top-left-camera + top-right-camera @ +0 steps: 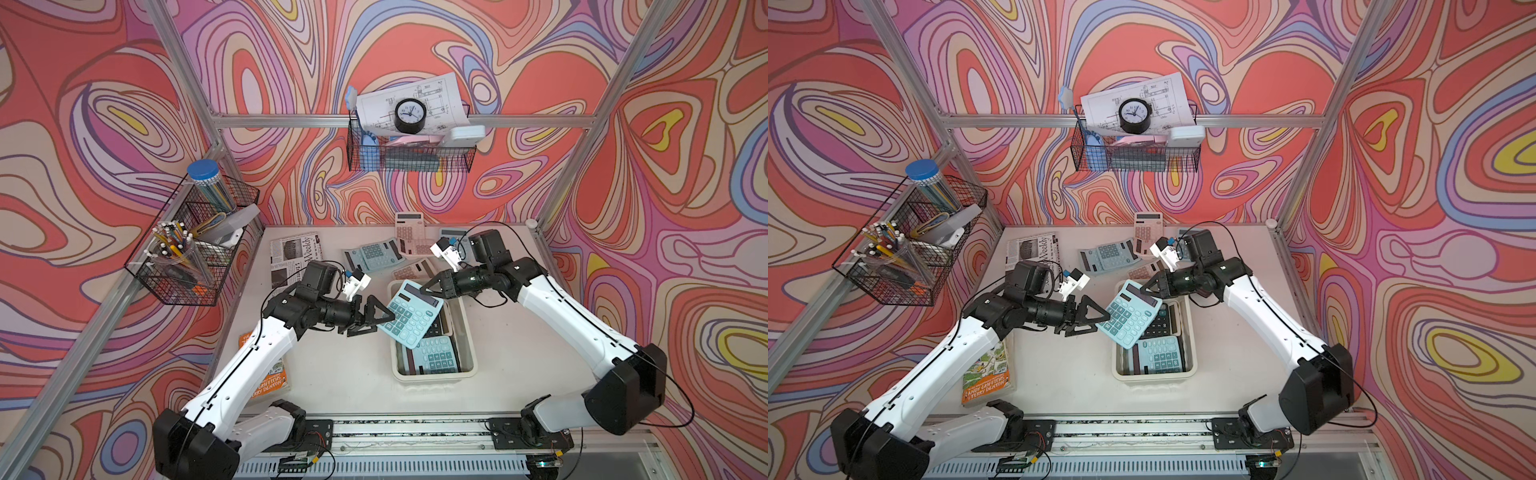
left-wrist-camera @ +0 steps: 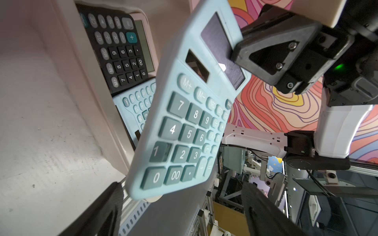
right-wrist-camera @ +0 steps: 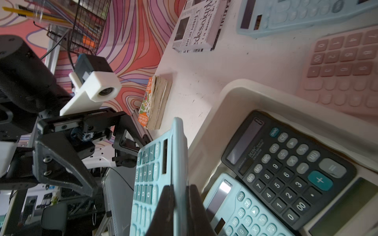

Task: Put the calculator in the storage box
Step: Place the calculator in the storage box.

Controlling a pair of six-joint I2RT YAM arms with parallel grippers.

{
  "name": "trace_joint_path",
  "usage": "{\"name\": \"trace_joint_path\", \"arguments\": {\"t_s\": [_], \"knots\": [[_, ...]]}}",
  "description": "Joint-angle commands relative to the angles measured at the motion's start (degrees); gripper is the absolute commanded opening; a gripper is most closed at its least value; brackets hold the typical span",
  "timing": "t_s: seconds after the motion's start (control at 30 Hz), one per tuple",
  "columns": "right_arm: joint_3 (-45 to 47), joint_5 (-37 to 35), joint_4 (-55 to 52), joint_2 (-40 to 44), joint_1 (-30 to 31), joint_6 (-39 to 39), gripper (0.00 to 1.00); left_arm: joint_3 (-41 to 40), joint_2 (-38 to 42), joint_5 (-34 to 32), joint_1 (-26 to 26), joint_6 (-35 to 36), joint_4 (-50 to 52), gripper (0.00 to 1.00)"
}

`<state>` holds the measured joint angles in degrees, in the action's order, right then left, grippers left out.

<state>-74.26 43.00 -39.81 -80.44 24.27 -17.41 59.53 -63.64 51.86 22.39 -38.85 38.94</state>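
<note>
Nearest: storage box (image 1: 432, 376) on the table (image 1: 519, 353), its long axis running near-to-far. Already inside are a spare blue calculator (image 1: 436, 355) at the near end and a black calculator (image 1: 441, 326) behind it, both face up.

Left gripper (image 1: 384, 325): jaws wide apart, holding nothing. Its tips sit at the calculator's left edge; can't tell if the upper one touches.

Calculator (image 1: 409, 313): in the air over the box's far half, overhanging the left rim. Not in yet. Long axis is roughly near-to-far, skewed a little off the box axis. Display end is far and high, keypad end near and low. Keys face up and toward the left arm.

Right gripper (image 1: 424, 291): clamped across the thickness at the display end, and the only support. In the left wrist view one finger (image 2: 243, 48) lies over the display.

Handling, my read:
- Light, rigid plastic shell with a smooth surface.
- A single end pinch lets it swing about the contact.
- The display and solar strip are the weak spots. Safer hold is on the casing beside them, or across the width mid-body.
- Square it to the box and level it before letting go, otherwise it lands on the rim.

Beyond: a light-blue calculator (image 1: 374, 255) and a pink calculator (image 1: 409, 239) on the table.
</note>
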Motion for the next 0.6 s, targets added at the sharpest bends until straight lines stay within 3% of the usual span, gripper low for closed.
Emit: {"name": "trace_joint_path", "arguments": {"t_s": [0.0,0.2,0.43,0.57], "knots": [[1.4,-7.4,2.3,4.9,-0.5,-5.7,0.0,1.7,3.0,-6.4,-0.4,-0.2,1.0,0.93],[6.0,-19.3,3.4,11.7,-0.7,-12.2,0.0,0.8,7.3,-13.7,-0.4,-0.7,1.7,0.99],[10.6,-34.9,3.0,17.2,0.5,-20.8,0.0,-9.4,16.1,-23.3,-0.5,-5.0,-2.6,0.99],[11.6,-39.7,3.1,18.1,2.1,-23.4,0.0,-11.8,18.5,-26.4,-0.5,-5.6,-3.3,0.99]]}}
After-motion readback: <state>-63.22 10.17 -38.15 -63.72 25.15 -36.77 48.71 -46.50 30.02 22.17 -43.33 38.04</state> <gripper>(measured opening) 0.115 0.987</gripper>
